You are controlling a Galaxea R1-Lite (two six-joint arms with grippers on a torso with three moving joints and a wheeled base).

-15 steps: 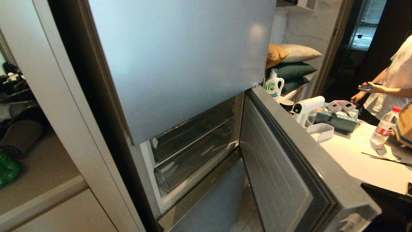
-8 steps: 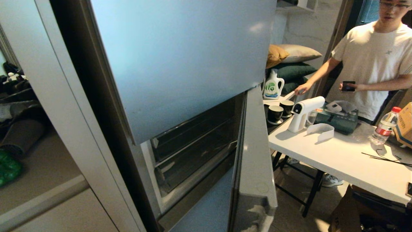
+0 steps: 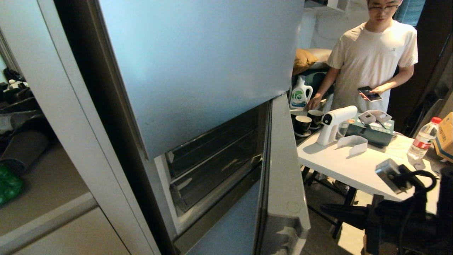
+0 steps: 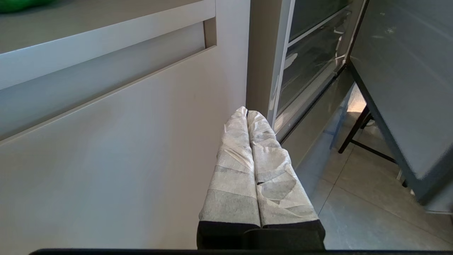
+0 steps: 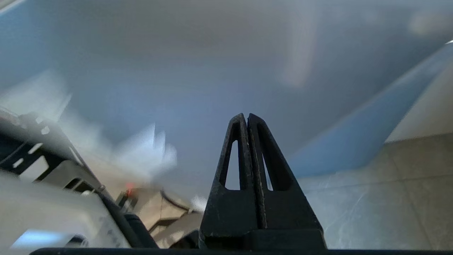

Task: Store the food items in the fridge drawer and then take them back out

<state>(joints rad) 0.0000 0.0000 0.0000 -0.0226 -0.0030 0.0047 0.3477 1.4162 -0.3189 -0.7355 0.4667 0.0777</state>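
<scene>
Fridge drawer (image 3: 216, 170): clear, glossy plastic bin, pushed in behind the half-open grey door (image 3: 279, 170). Green bell pepper (image 3: 9, 184), lumpy, lies on the beige ledge (image 3: 46, 184) left, head and left wrist views. Left end effector (image 4: 246, 114), cloth-wrapped, pressed together, seen only by its wrist camera. Right end effector (image 5: 246, 117), black ribbed, likewise closed, empty.

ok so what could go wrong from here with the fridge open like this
The right gripper, shut and empty, is level beside the open lower fridge door; a swing toward the fridge drawers might knock that door. A person stands close behind the white table, possibly within the arm's reach.
</scene>
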